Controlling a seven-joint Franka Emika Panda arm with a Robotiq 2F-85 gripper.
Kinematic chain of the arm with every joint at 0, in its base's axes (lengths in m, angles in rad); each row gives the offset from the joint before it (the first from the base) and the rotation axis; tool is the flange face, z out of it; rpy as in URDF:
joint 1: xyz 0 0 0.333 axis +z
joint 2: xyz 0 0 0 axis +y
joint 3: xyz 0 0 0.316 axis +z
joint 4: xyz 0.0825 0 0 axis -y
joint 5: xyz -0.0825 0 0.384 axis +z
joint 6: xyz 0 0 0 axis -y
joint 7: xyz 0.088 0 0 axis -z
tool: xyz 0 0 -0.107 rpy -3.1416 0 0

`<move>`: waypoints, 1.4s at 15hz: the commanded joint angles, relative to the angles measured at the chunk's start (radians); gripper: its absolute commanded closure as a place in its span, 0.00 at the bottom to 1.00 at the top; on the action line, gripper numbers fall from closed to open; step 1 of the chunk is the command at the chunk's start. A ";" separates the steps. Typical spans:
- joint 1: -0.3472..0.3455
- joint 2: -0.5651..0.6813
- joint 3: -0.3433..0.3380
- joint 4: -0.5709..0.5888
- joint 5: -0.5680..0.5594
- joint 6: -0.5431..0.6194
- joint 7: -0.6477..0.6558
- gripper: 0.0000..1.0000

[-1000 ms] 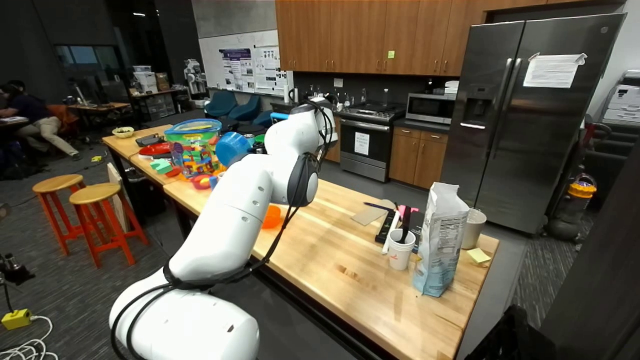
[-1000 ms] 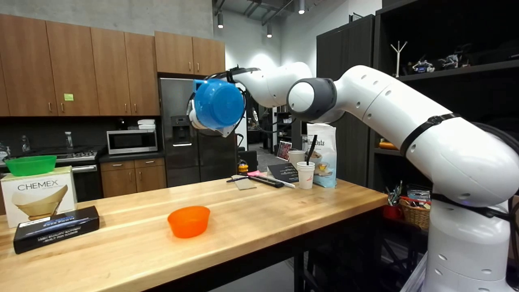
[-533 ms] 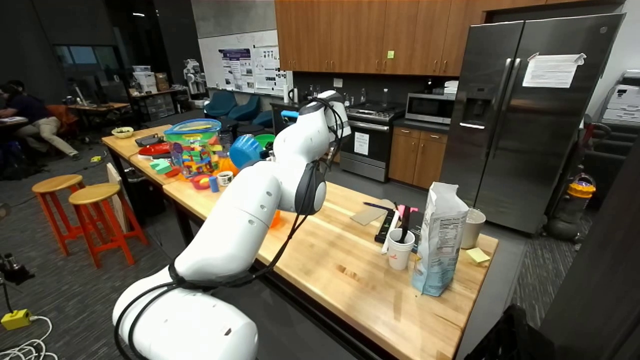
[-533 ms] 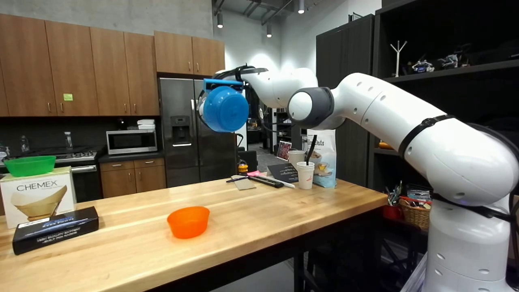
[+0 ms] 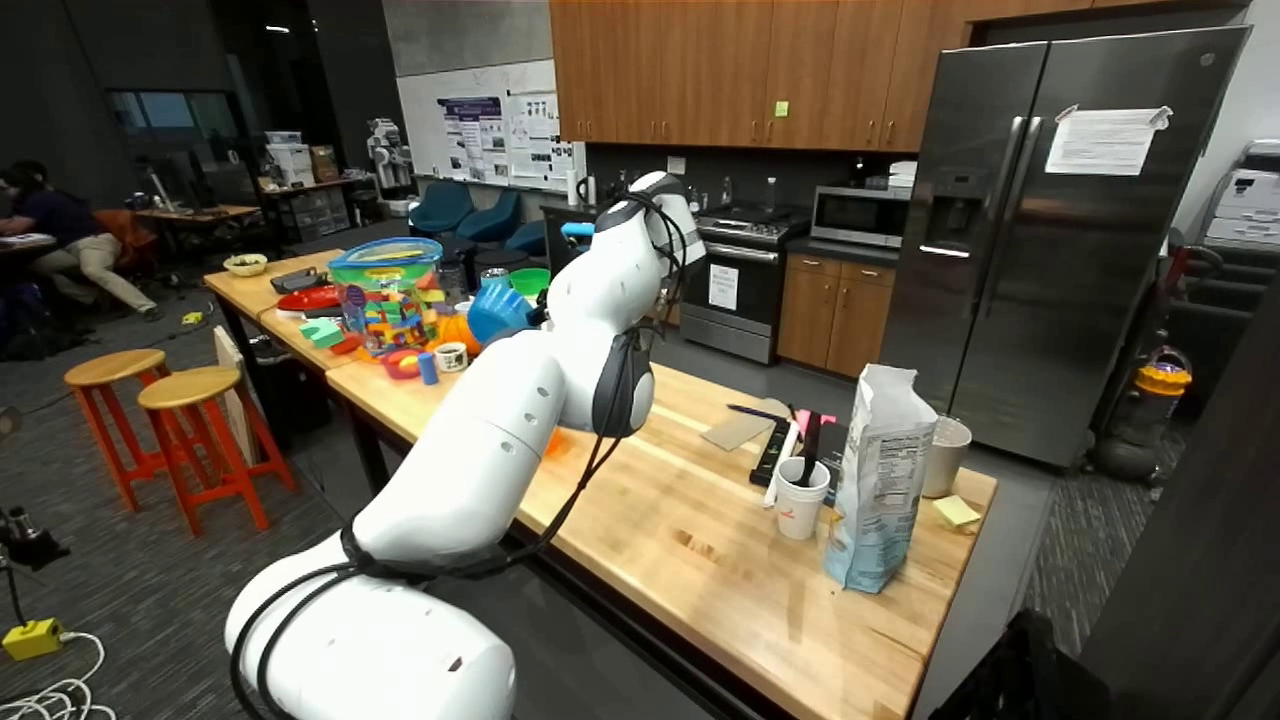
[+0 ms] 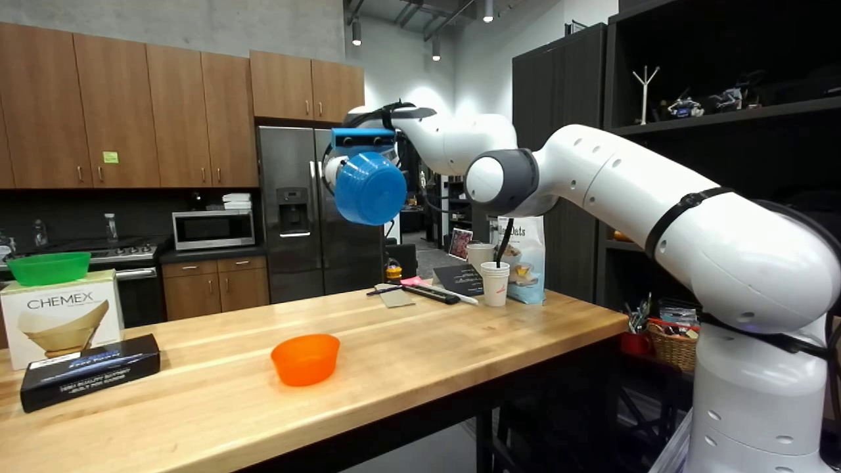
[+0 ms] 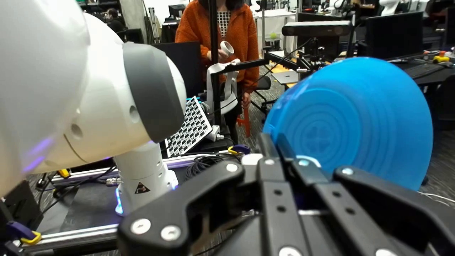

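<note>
In an exterior view, left to right: green bowl [image 6: 49, 268], atop a Chemex box [image 6: 62, 315]; orange bowl [image 6: 305, 360], upright on the counter [image 6: 407, 355]; blue bowl [image 6: 370, 190], tilted and aloft, its edge clenched between the jaws. Grasp and lift are judged complete; the blue bowl is not yet set down or released.

Both exterior views facing tall dark-steel refrigerator [image 6: 289, 256] across pale-wood surface [image 6: 217, 407], down past white jointed arm [image 5: 470, 460] in an exterior view, wrist view close behind black two-fingered end effector [image 7: 274, 141], facing arm's base [image 7: 144, 181].
</note>
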 commanded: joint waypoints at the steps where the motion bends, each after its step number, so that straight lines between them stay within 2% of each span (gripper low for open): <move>1: 0.000 0.002 0.000 0.008 -0.005 -0.007 -0.004 0.96; 5: -0.005 0.006 0.010 0.002 0.010 -0.030 -0.019 0.99; 6: 0.002 0.003 -0.010 0.010 -0.014 -0.022 -0.003 0.99; 8: 0.032 0.030 -0.057 0.113 -0.130 -0.002 -0.046 0.99; 11: 0.052 0.043 -0.093 0.176 -0.277 -0.030 -0.074 0.99; 13: 0.071 0.053 -0.116 0.231 -0.396 -0.043 -0.115 0.99; 14: 0.087 0.013 -0.129 0.181 -0.520 -0.015 -0.207 0.99; 17: 0.131 0.028 -0.155 0.245 -0.780 -0.014 -0.353 0.99; 19: 0.170 -0.008 -0.183 0.190 -0.960 0.050 -0.467 0.99; 21: 0.201 -0.006 -0.210 0.192 -1.108 0.114 -0.546 0.99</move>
